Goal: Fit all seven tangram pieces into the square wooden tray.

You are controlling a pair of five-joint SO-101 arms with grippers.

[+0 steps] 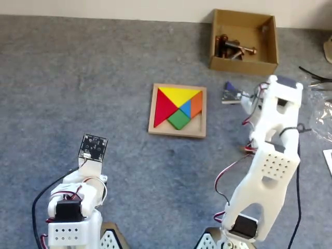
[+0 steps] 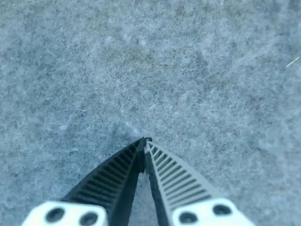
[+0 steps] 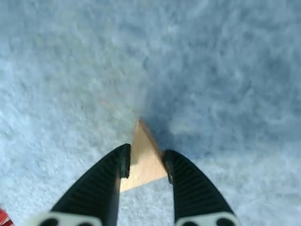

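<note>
The square wooden tray (image 1: 176, 133) lies mid-table on the grey carpet. It holds a red triangle (image 1: 165, 108), a yellow triangle (image 1: 180, 95), an orange piece (image 1: 196, 106), a small blue piece (image 1: 184, 108) and a green square (image 1: 179, 120). To the right of the tray, my right gripper (image 1: 232, 95) (image 3: 143, 165) is shut on a triangular piece (image 3: 143, 157). That piece looks orange-brown from above and shows a bare wood face in the right wrist view. Near the front left, my left gripper (image 2: 145, 141) is shut on nothing over bare carpet.
A cardboard box (image 1: 243, 63) with metal and wooden odds and ends stands at the back right, just behind the right gripper. Cables and clear plastic (image 1: 321, 111) lie along the right edge. Grey carpet stretches left of and in front of the tray.
</note>
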